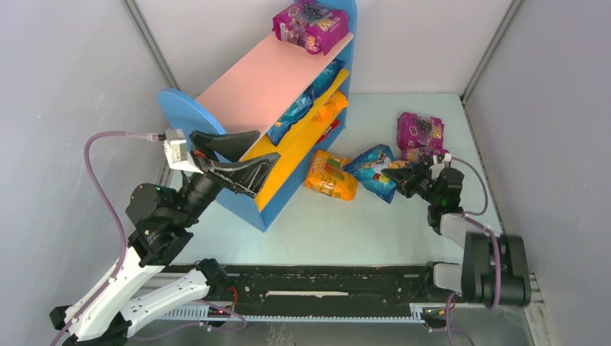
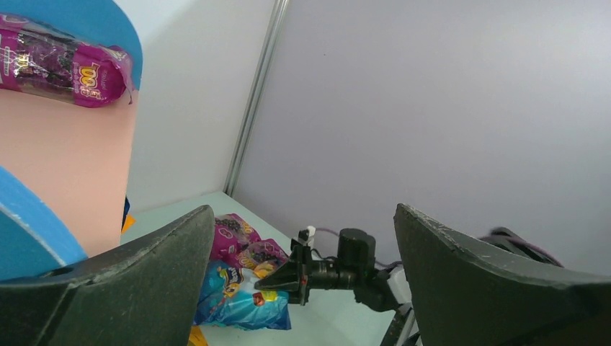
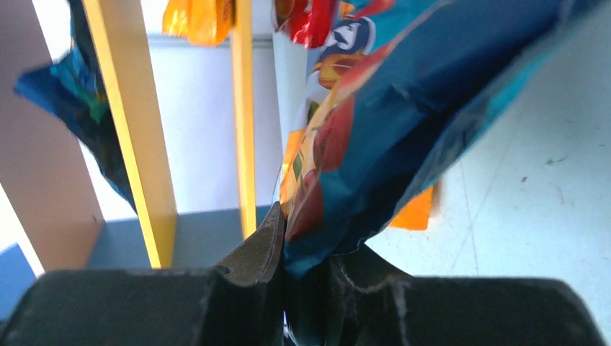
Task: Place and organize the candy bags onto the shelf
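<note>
R gripper (image 3: pixel 288 238) is pinched on an edge seam of the blue bag (image 1: pixel 371 169), btw the orange bag (image 1: pixel 331 175) and the purple ones (image 1: pixel 420 131); can't tell if it's lifted off the table (image 1: pixel 346 231) yet; L gripper (image 1: pixel 261 149) hangs wide open by the shelf (image 1: pixel 180 108), holding nothing. Bag looks light, floppy, glossy, so prob slippery; seam's the sane spot to grab imo, contents will sag. Table's smooth, pale green; walls (image 1: pixel 65 86) close in, shelf sits angled across, so not much swing room; lower boards already have bags.
</note>
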Controlling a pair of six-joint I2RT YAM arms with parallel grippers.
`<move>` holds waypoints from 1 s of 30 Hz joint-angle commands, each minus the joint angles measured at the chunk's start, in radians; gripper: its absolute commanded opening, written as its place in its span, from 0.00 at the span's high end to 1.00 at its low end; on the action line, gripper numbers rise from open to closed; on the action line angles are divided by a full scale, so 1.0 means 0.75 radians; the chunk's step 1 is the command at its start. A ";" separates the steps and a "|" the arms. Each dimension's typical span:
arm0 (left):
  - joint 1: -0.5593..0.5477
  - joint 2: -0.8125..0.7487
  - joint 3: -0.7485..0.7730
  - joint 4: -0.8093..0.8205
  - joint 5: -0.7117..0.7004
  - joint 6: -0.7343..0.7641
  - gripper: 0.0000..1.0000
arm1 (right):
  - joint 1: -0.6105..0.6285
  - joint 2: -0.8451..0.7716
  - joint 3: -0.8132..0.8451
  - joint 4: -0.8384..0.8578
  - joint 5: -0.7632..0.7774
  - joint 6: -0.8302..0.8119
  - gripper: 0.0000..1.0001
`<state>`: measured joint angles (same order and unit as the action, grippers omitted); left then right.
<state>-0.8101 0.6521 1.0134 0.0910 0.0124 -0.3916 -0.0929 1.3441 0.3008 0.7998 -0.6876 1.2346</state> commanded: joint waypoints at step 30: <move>0.058 -0.068 -0.020 -0.021 -0.080 0.046 0.00 | 0.880 -0.338 1.014 -0.534 0.187 -0.547 0.96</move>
<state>-0.7967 0.6075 1.0088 0.0647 0.0025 -0.3901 0.5236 1.0782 0.9890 0.1654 -0.6262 0.8116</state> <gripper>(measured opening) 0.996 0.245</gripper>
